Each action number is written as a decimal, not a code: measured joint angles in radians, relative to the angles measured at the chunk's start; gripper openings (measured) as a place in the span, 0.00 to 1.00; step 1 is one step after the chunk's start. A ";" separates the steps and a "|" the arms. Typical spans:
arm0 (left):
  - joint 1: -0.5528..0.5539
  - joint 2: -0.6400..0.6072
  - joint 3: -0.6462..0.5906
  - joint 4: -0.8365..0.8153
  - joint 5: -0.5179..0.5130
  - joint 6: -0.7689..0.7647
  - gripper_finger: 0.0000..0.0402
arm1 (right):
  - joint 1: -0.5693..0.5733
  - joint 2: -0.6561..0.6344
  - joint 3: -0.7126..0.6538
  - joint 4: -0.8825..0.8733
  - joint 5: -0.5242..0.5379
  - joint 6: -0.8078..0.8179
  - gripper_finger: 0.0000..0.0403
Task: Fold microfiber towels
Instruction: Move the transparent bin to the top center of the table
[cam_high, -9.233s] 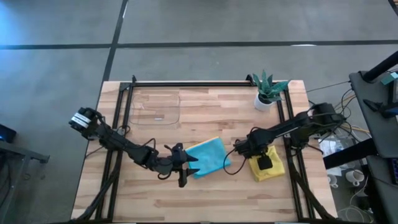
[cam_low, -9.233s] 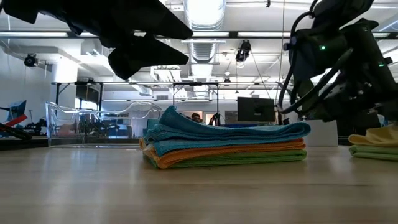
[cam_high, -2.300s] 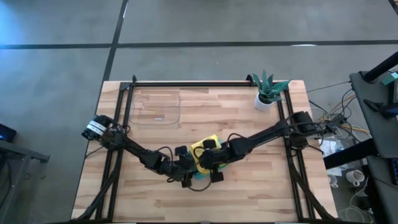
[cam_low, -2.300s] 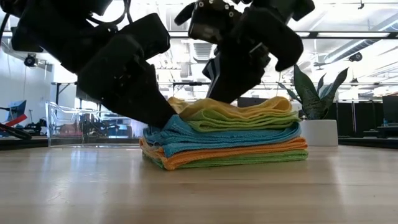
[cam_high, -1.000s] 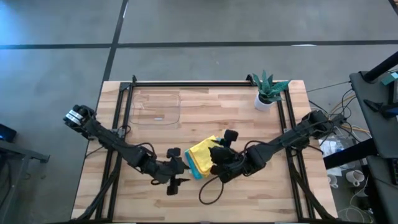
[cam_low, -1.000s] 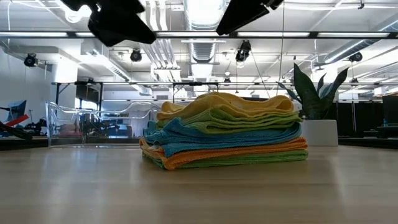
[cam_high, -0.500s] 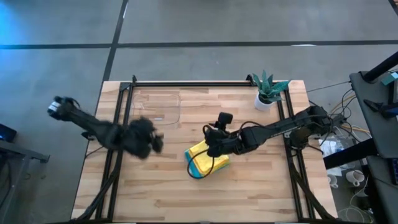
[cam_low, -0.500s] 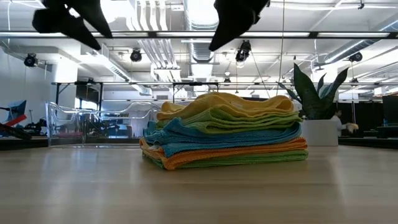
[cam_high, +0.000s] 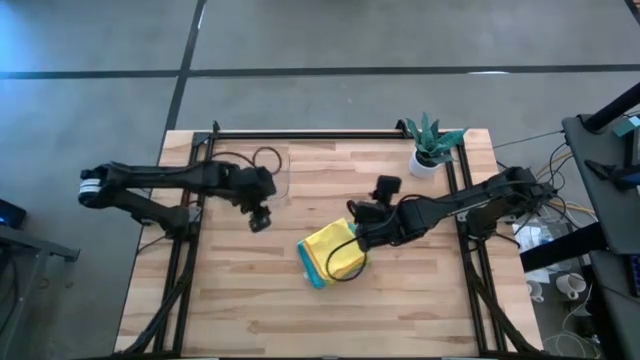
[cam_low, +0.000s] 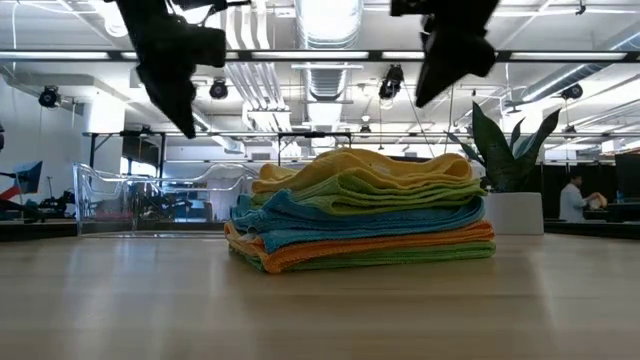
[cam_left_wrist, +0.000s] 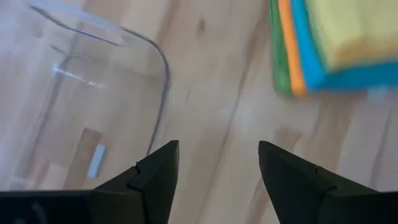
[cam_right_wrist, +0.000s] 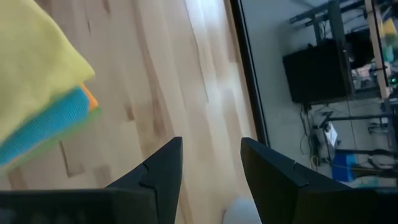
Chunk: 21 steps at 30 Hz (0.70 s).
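Bench (cam_high: 250, 300): wooden top; carries all items listed below.
Left arm: reaches in from the left edge; left tool (cam_high: 259, 219) hangs in the air near the clear tray, well apart from the stack; fingers stand open and empty in the left wrist view.
Right arm: reaches in from the right edge; right tool (cam_high: 364, 227) hangs just beside the stack's right side, above it and apart from it; fingers parted, holding nothing.
Clear tray (cam_high: 228, 160): near the far-left corner.
Microfiber towels (cam_high: 331, 255): one stack, slightly right of bench centre and toward the near edge; from the bottom green, orange, teal, green, yellow (cam_low: 365, 166).
Potted plant (cam_high: 432, 145): far-right corner.
Step in hand: judged complete; five layers show folded in the stack.
Next move: judged to be parking both arms clear.
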 joint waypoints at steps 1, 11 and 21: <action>-0.002 0.013 -0.003 -0.014 0.000 0.046 0.51 | 0.000 -0.015 -0.018 -0.004 0.000 0.010 0.40; 0.032 0.202 -0.005 -0.065 -0.110 0.208 0.51 | 0.000 -0.091 -0.129 0.069 -0.003 0.019 0.40; 0.112 0.250 -0.005 -0.131 -0.108 0.225 0.41 | 0.002 -0.095 -0.154 0.060 -0.057 0.031 0.37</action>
